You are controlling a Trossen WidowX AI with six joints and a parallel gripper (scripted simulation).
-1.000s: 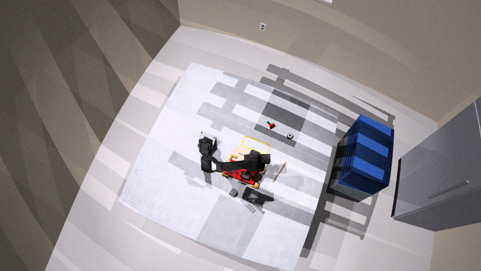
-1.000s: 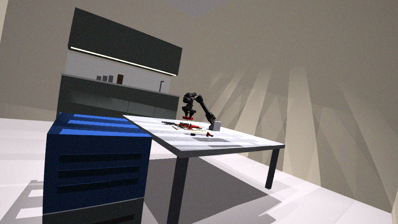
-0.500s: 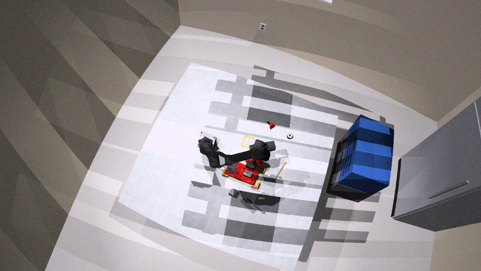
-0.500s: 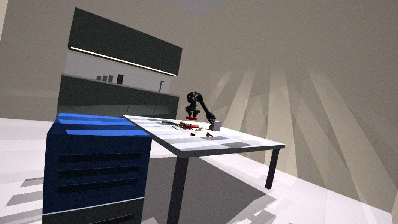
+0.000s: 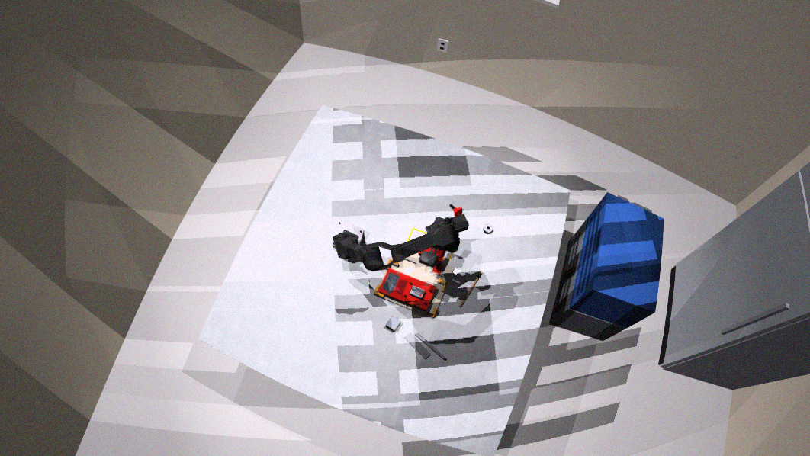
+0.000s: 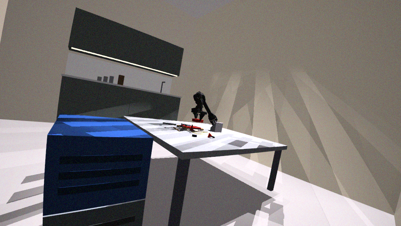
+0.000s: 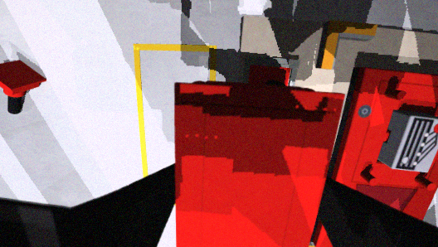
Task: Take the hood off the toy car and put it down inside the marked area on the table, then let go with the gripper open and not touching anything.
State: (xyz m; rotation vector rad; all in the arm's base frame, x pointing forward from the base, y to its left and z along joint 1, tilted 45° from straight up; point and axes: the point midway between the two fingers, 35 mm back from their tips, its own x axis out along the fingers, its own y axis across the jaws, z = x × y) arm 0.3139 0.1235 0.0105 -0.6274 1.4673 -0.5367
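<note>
Beige walls (image 5: pixel 509 85) (image 6: pixel 308 50), striped with light and shadow; a wall outlet (image 5: pixel 442 45) is seen from above, and dark kitchen cabinets (image 6: pixel 123 42) are ranged at the far left of the exterior view. One blue cabinet (image 5: pixel 623 243) (image 6: pixel 98 146), placed beside the tabletop (image 5: pixel 271 255) (image 6: pixel 218 146) (image 7: pixel 83 145), at the near left in the exterior view. One black arm (image 5: pixel 413 247) (image 6: pixel 207 108), bent over the work. One hand (image 5: pixel 437 252) (image 6: pixel 199 115) (image 7: pixel 245 176), by which the red hood (image 6: pixel 197 119) (image 7: pixel 257 186) is pinched between two black fingers. Hood: off the car, held raised above the tabletop; in the wrist view it is framed between the marked area's left line and the car at right. One toy car (image 5: pixel 410 288) (image 6: pixel 193 127) (image 7: pixel 382 157), red, its silver-and-dark engine piece (image 5: pixel 416 290) (image 7: pixel 415 142) exposed. One marked area (image 5: pixel 418 229) (image 6: pixel 202 132) (image 7: pixel 140 108), outlined in yellow, partly hidden by the arm from above and by the hood at the wrist. One red piece with a black stem (image 5: pixel 457 211) (image 6: pixel 209 135) (image 7: pixel 21 76), laid well apart from the car. In the top view, one round piece (image 5: pixel 484 229) is found to the right of the marked area; one grey block (image 5: pixel 393 323) and two thin strips (image 5: pixel 430 346) are set on the near side of the car.
</note>
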